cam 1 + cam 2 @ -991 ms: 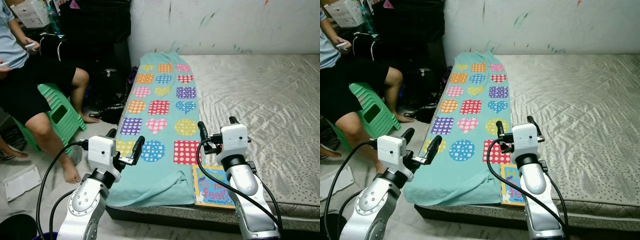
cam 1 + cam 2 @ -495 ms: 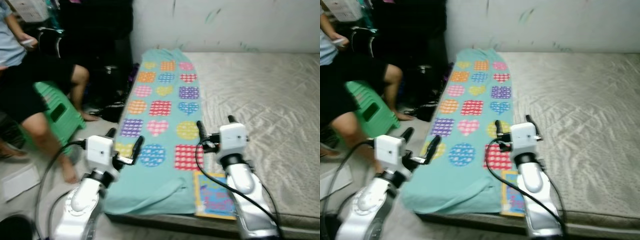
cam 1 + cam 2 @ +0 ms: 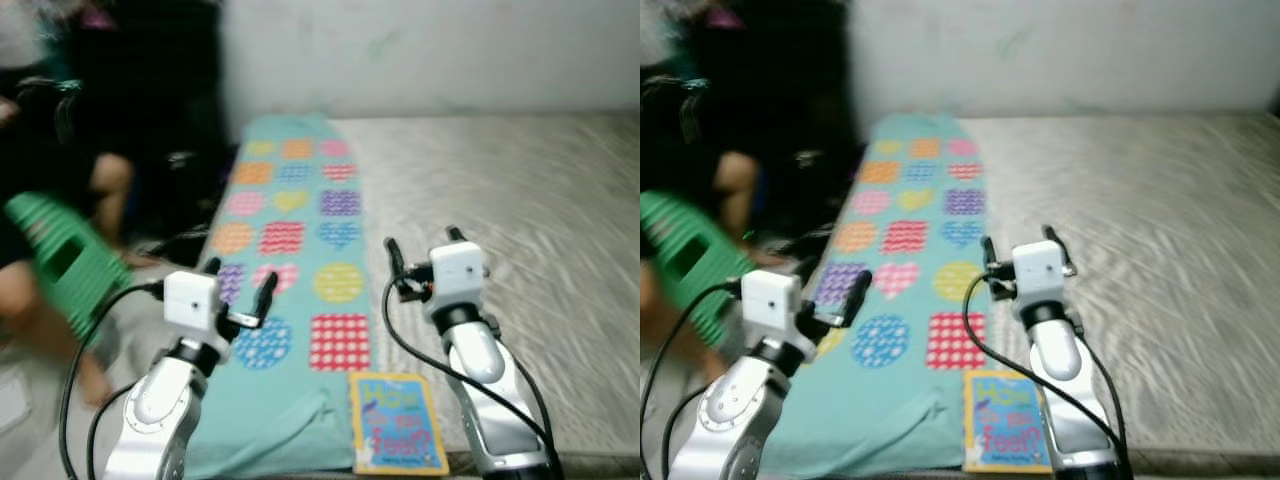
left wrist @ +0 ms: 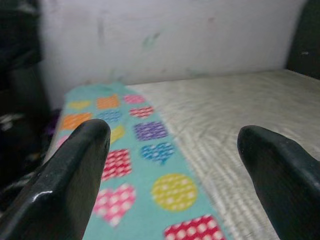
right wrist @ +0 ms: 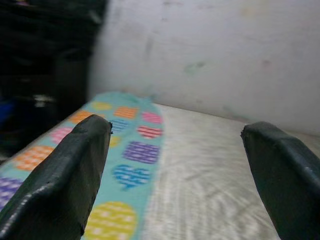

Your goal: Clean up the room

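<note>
The head views are smeared with motion blur, so the far left is hard to read: a person's bare leg [image 3: 100, 190] and a green plastic stool [image 3: 62, 262] show as soft shapes, cut off by the frame edge, well to the left of the left pincer [image 3: 238, 292]. That pincer hovers with its fingers spread wide and empty, over the left edge of a teal blanket [image 3: 290, 260] patterned with dotted hearts, circles and squares. The blanket runs lengthwise down the mattress [image 3: 520, 210], and its near end is rumpled. Between the two arms, nearer than both pincers, a children's picture book [image 3: 398, 424] lies flat beside the blanket's near right corner; its title is blurred but partly readable. The right pincer [image 3: 422, 252] hangs wide and empty above the bare mattress to the blanket's right.
</note>
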`<state>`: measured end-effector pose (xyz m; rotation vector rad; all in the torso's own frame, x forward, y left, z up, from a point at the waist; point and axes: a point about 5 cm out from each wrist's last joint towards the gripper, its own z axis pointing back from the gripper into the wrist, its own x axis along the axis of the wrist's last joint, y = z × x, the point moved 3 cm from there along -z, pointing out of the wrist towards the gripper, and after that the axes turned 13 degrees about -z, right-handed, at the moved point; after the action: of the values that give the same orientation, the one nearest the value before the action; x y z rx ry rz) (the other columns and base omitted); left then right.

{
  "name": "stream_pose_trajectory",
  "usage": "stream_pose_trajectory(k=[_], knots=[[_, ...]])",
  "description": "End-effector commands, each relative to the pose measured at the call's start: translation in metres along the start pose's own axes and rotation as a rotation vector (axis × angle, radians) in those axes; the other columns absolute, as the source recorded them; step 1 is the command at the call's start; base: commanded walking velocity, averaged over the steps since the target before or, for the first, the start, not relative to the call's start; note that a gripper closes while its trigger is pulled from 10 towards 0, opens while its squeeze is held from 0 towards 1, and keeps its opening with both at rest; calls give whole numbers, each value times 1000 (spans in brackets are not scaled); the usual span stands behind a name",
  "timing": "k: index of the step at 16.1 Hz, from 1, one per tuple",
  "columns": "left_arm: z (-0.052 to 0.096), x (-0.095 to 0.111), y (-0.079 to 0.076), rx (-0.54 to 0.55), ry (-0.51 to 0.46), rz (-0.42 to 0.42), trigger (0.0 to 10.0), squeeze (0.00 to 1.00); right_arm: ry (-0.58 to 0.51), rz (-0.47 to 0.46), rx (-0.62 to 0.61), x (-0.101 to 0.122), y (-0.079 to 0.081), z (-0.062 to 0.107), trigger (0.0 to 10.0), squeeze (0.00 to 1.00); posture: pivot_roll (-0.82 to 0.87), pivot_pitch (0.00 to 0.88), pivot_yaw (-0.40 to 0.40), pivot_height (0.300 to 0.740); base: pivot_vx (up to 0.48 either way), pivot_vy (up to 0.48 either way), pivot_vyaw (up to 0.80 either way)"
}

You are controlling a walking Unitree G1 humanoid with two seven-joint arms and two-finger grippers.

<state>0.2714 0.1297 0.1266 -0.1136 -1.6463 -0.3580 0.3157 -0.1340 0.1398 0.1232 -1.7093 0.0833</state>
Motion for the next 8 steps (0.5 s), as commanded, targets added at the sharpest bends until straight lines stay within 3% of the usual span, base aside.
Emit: stream_pose_trajectory(k=[1,4,7,8], knots=[[-2,4,-4,-13,-11,4,10000,0,10,8,-24,-3,-8,3,10000,0,-32,20,55,740,0,0,0],[-2,3,-4,-10,-6,11,10000,0,15,9,-28,-3,-10,2,10000,0,-32,13,51,740,0,0,0],[-3,1,-3,-3,0,14,10000,0,13,5,-23,-3,-9,1,10000,0,-31,7,49,740,0,0,-744],[-3,1,-3,0,2,16,10000,0,12,5,-22,-3,-9,1,10000,0,-31,7,49,740,0,0,0]])
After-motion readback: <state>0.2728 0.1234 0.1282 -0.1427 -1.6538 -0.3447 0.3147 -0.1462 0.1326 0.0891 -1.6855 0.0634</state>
